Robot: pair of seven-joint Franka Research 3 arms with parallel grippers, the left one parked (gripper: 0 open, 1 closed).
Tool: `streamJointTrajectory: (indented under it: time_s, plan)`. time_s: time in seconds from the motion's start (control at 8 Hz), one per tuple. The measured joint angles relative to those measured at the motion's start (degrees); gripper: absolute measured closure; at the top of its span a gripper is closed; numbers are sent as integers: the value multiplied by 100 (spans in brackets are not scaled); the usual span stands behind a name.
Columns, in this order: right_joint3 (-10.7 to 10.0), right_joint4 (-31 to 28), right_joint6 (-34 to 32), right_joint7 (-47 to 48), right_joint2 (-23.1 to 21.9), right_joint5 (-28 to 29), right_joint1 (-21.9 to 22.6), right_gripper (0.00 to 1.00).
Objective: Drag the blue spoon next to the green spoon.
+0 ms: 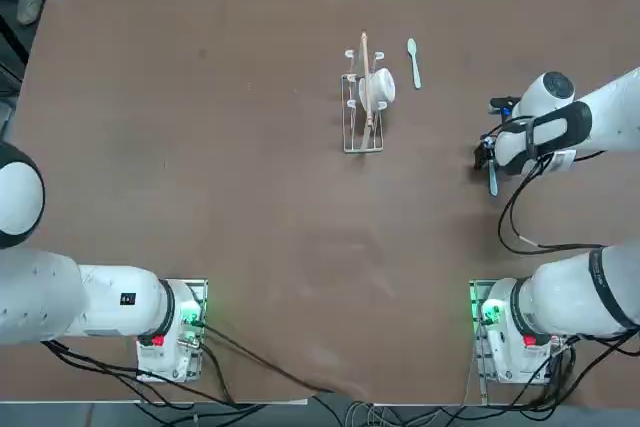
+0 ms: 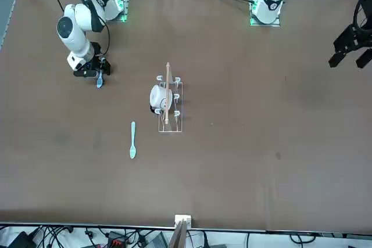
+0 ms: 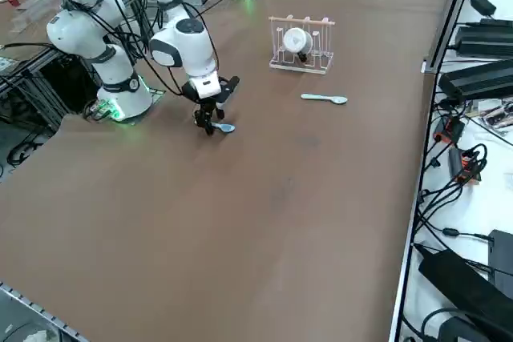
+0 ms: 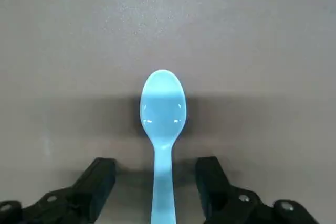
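The blue spoon (image 4: 163, 114) is straddled by the right gripper (image 4: 160, 182), jaws apart; the green spoon (image 1: 413, 62) lies well apart, so dragging remains.

A: Working arm — glossy white rounded shells, black band at the forearm joints. Base glows green, with a red patch on it.

B: Cabling?

A: Black cables loop off the wrist, more trail from the base toward the table's near edge.

B: Right gripper (image 4: 163, 195)?

A: Black, by the table's right edge. Its fingers (image 4: 100, 182) are matte, blocky, small round screws at their roots, gap between them.
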Motion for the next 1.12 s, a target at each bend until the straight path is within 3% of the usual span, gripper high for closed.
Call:
streamJointTrajectory:
  time_s: [0.38,0.5,0.62,0.75,1.12]
  plan:
    - [-15,-7,-4,0,-28,0,-5,15]
    - [-16,-13,-15,1,-70,1,-6,28]
    - [-17,-28,-20,1,-91,1,-6,31]
    - [-18,-31,-31,1,-116,2,-6,43]
    - [-18,-35,-90,2,-151,3,-6,58]
